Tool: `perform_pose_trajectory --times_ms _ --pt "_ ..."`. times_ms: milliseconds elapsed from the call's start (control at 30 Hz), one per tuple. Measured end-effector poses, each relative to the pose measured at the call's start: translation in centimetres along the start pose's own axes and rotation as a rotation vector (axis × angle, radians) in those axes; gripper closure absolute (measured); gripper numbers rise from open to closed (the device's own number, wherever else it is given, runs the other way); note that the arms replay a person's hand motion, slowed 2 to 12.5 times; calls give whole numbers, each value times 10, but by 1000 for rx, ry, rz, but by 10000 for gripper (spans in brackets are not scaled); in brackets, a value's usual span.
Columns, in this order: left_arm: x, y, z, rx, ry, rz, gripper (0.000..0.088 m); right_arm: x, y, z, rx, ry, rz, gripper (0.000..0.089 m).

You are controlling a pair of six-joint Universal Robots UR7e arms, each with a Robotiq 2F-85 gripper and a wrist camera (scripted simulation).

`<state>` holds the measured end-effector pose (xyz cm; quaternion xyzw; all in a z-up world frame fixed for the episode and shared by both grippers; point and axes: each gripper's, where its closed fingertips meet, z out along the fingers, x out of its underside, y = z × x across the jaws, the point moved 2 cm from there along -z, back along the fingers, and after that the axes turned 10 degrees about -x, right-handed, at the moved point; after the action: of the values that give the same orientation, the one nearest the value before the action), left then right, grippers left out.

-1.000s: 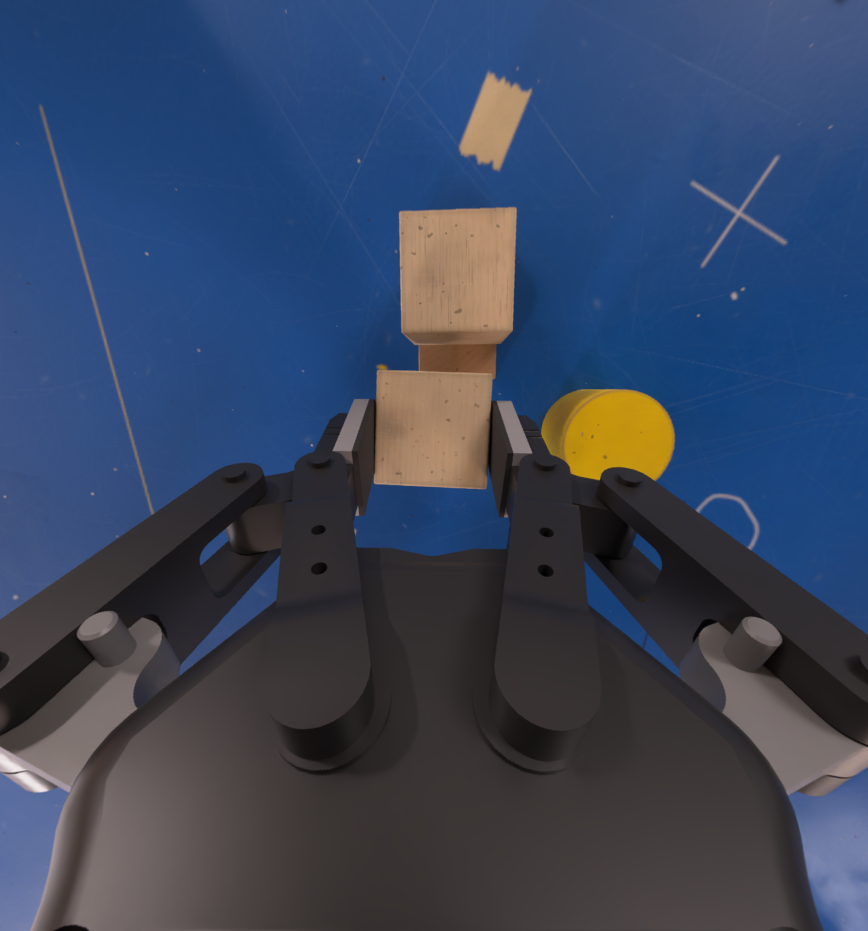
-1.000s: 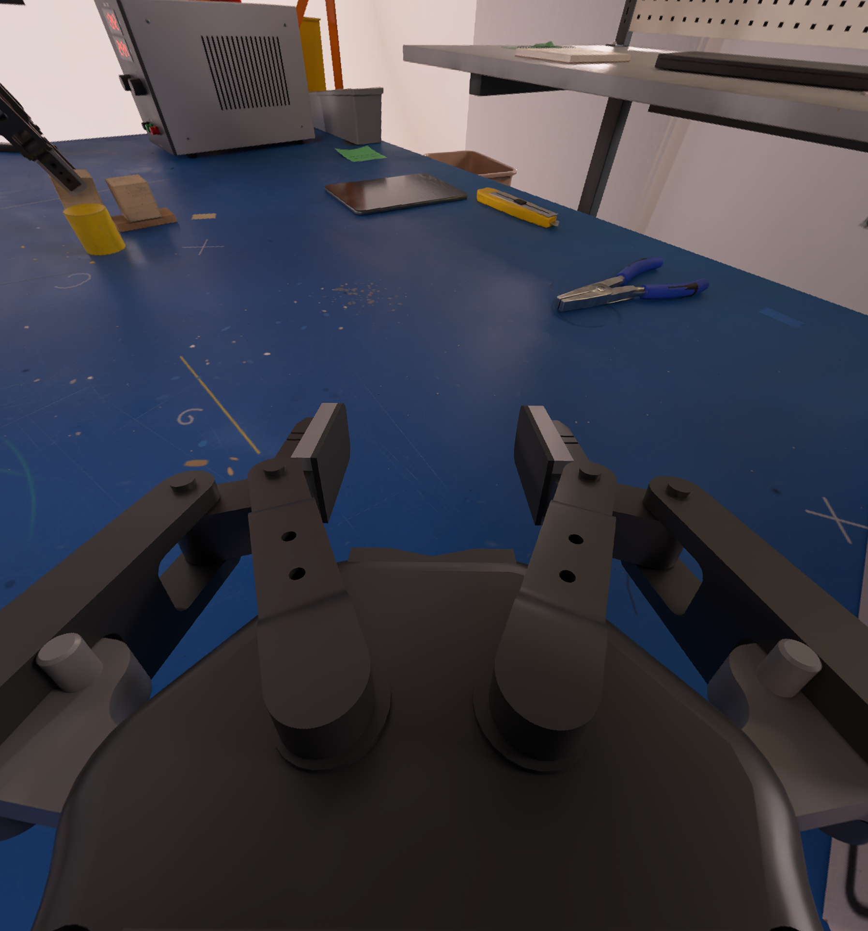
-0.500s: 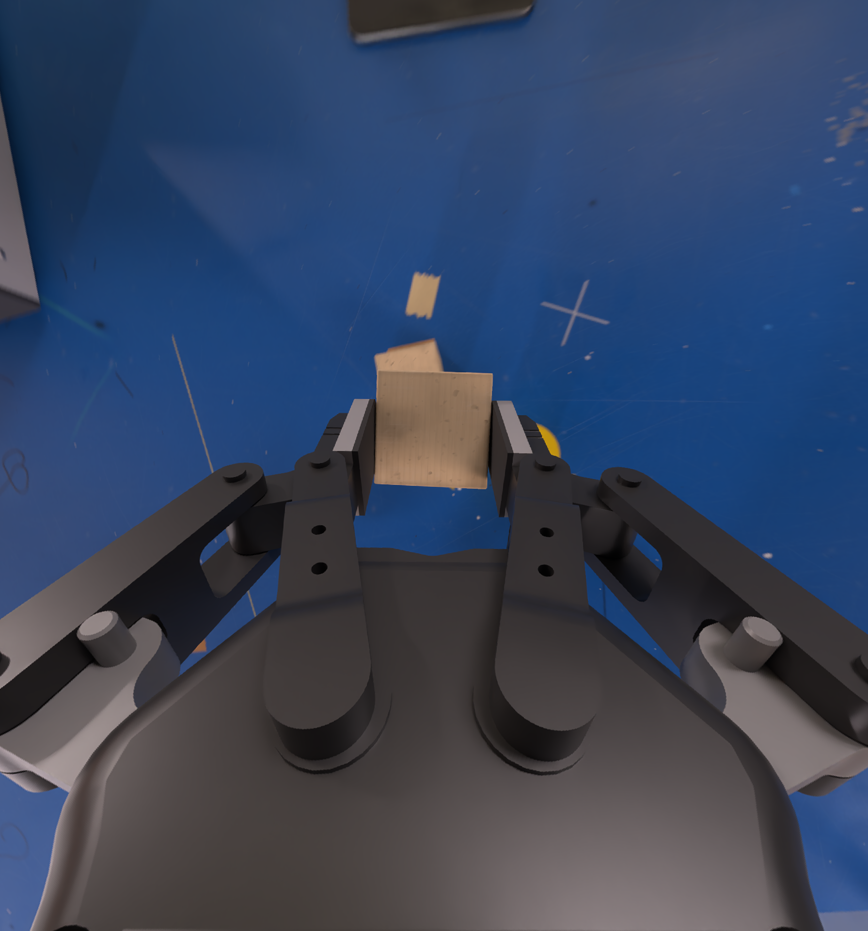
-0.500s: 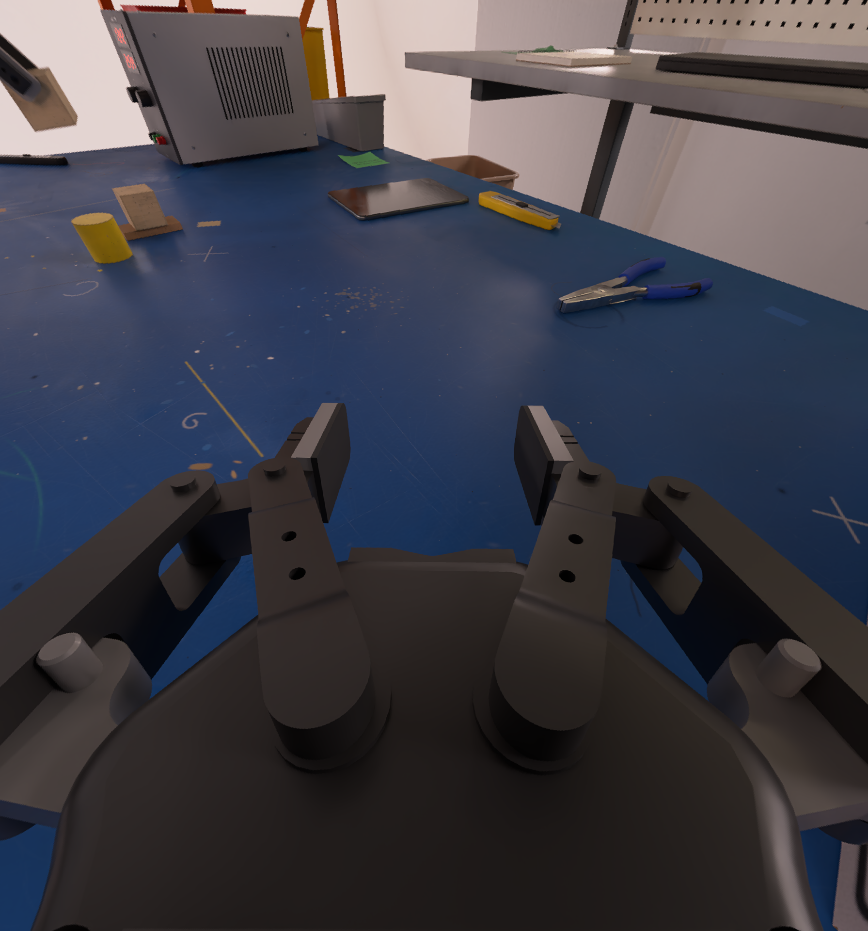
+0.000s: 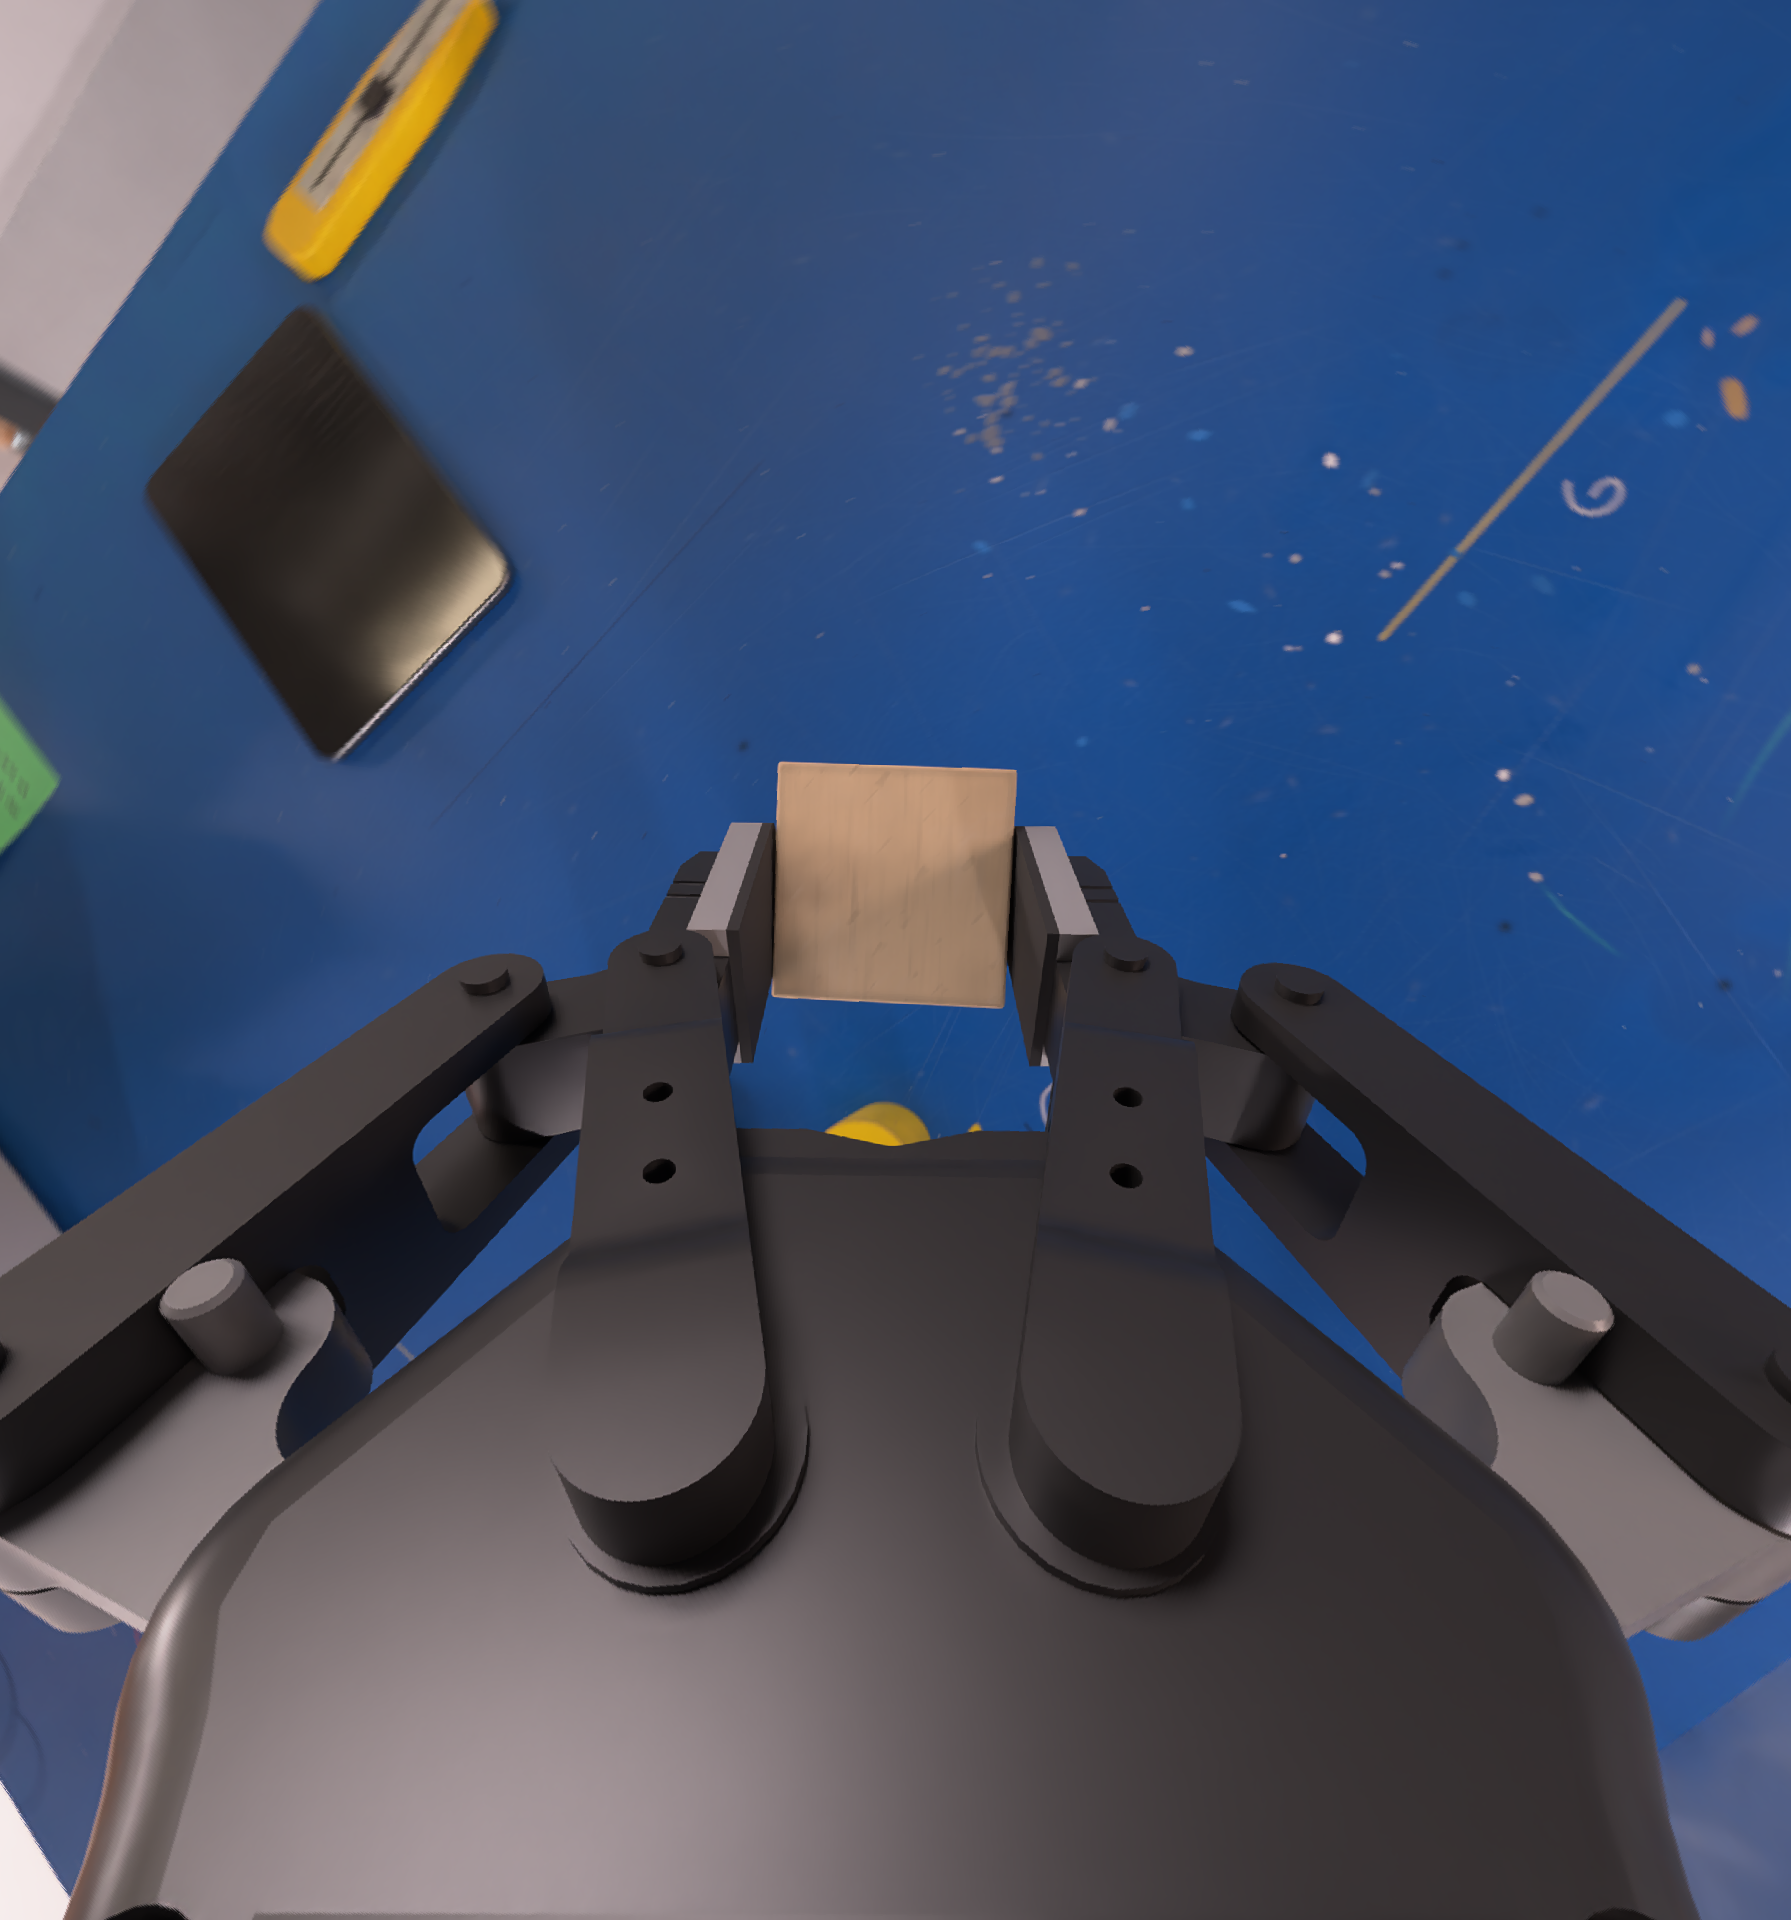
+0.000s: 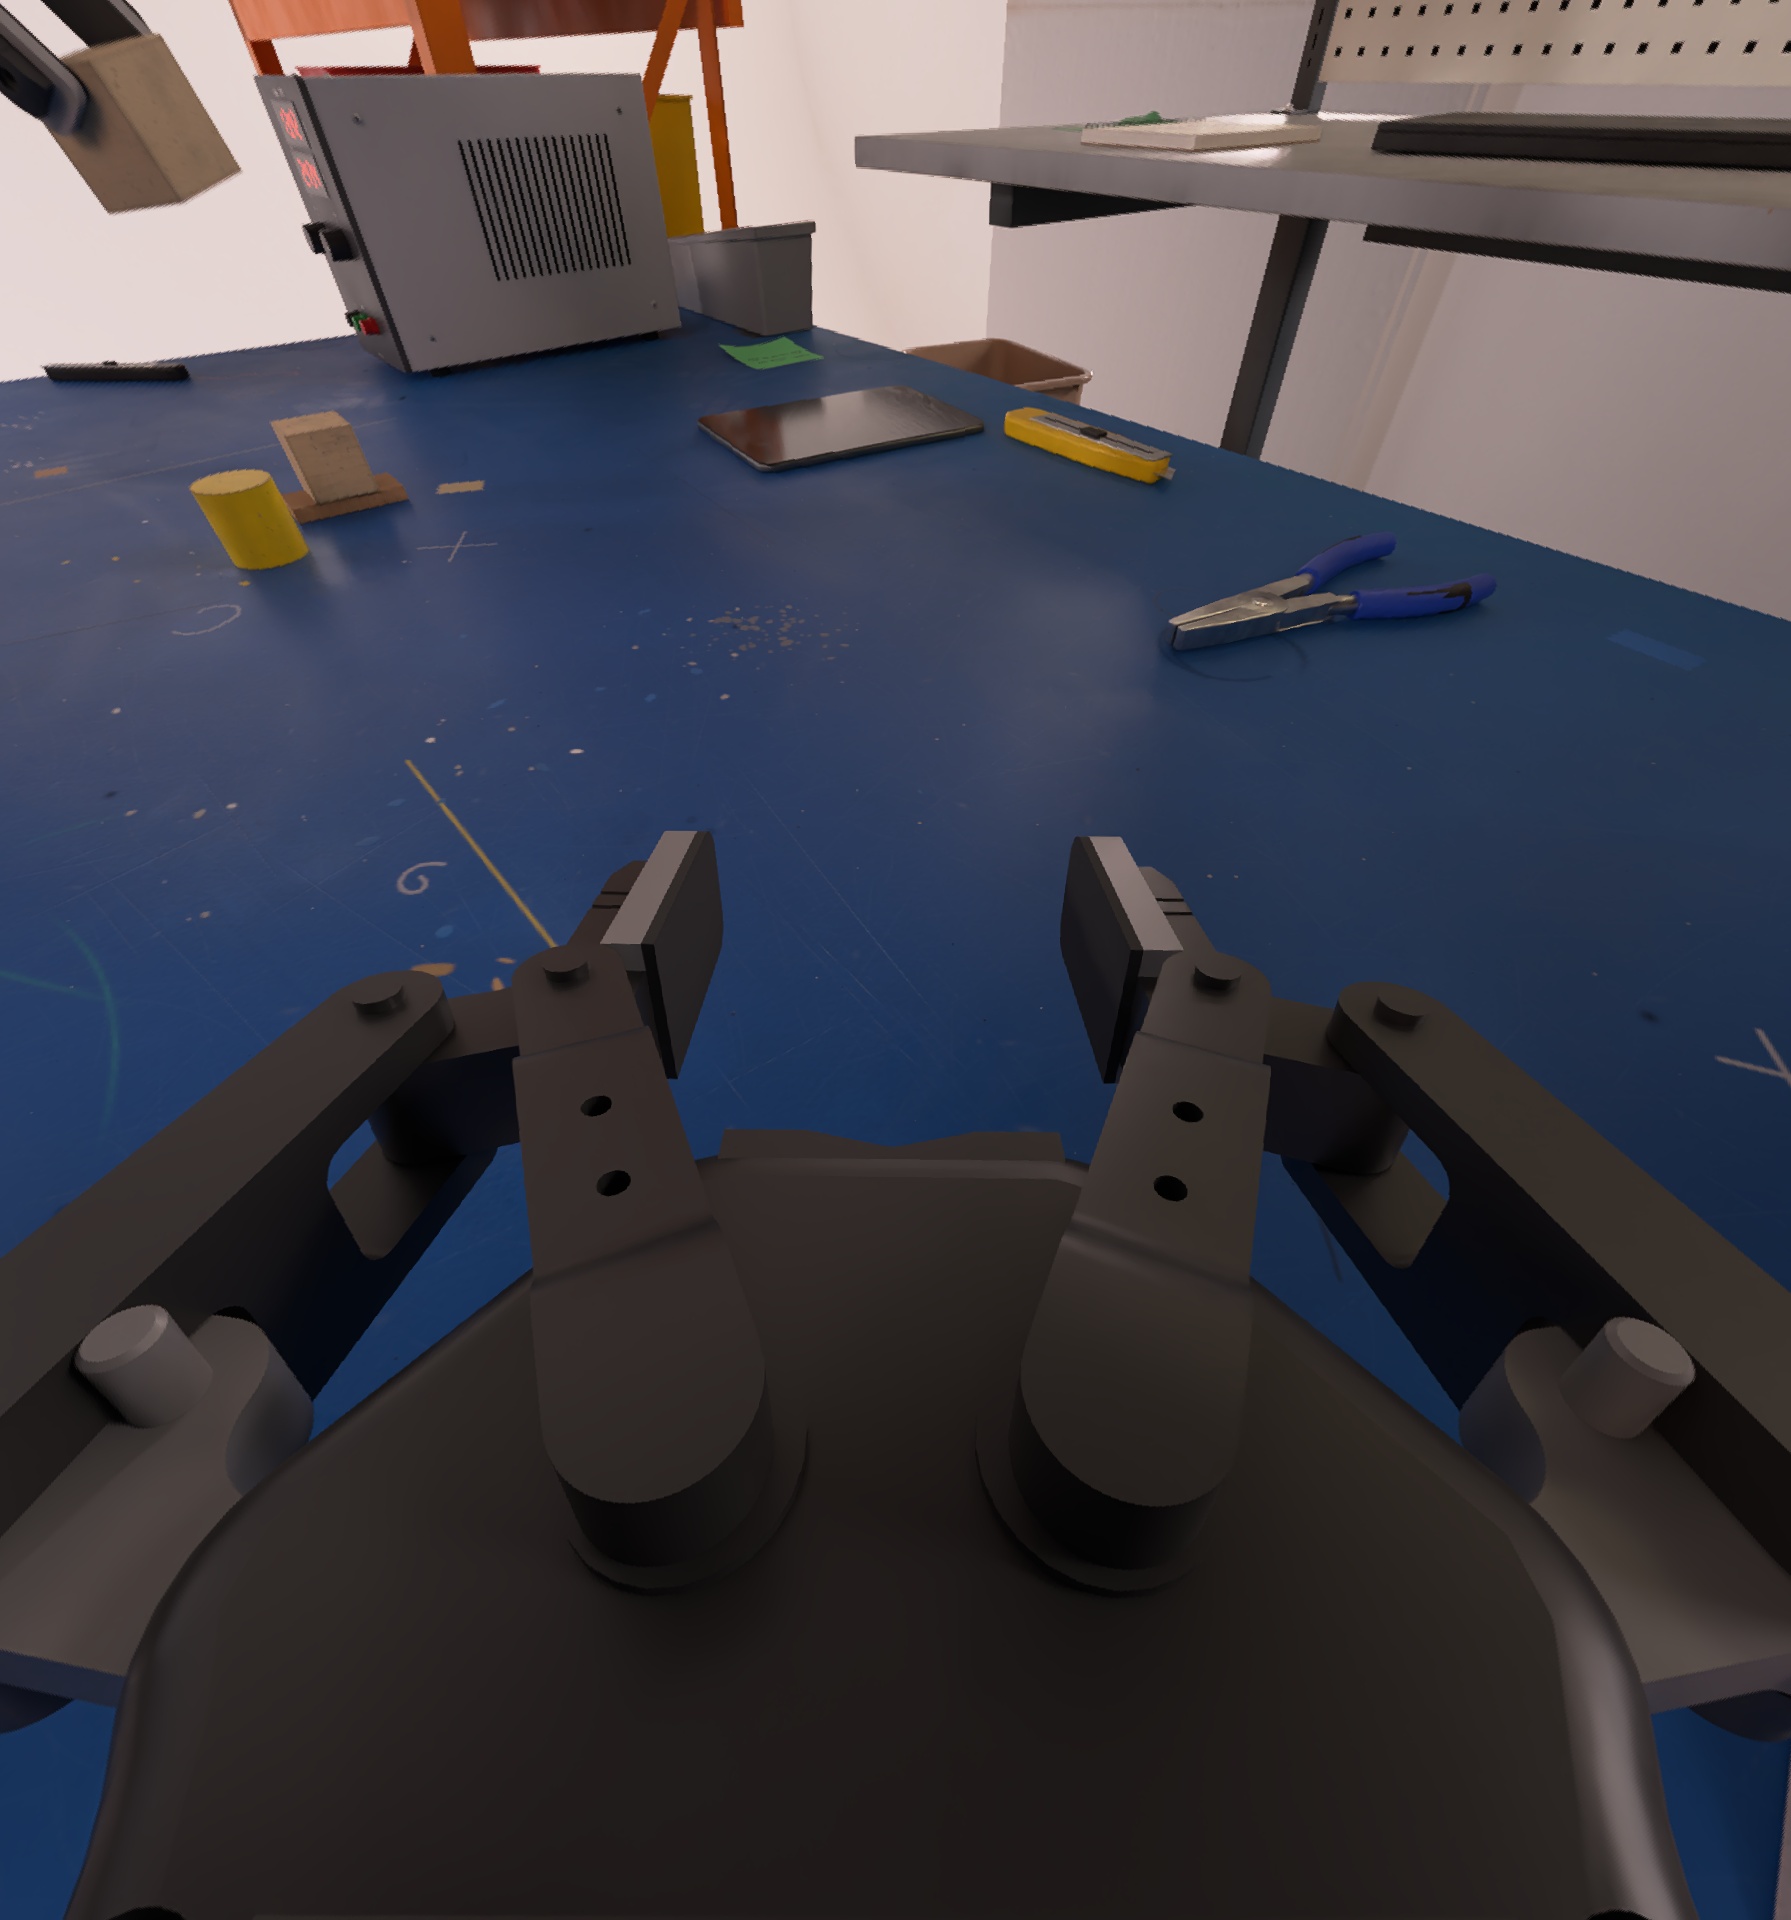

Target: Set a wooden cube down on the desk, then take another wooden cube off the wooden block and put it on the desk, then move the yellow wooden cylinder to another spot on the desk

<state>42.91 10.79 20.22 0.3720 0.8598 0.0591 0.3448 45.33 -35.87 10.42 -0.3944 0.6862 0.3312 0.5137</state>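
Each gripper, left (image 5: 892, 914) and right (image 6: 891, 945), is built from matte dark-grey parts: a rounded housing, two fingers (image 6: 678, 935) faced with flat rectangular pads, and angled outer links. Two small holes are drilled in each finger. Light-grey cylindrical pins are fitted at the outer joints.

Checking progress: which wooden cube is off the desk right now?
The cube clamped in the left gripper, held in the air. The other cube sits on the wooden block.
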Motion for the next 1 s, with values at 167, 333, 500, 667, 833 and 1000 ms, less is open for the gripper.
perform_pose_trajectory --times_ms 167,333,500,667,833,1000 --pt "-25 -30 19 101 -11 159 490 0 -1 0 -12 -13 11 305" --pt "-43 -57 40 202 -38 289 490 0 -1 0 -24 -21 15 305" --pt "-54 -75 61 265 -54 385 490 0 -1 0 -27 -21 6 305" --pt "-60 -88 81 321 -59 453 490 1 -1 0 -27 -16 -12 305" --pt "-61 -98 97 370 -47 506 490 2 0 1 -27 -6 -26 305" --pt "-57 -103 112 390 -23 559 490 3 0 3 -30 5 -39 305"
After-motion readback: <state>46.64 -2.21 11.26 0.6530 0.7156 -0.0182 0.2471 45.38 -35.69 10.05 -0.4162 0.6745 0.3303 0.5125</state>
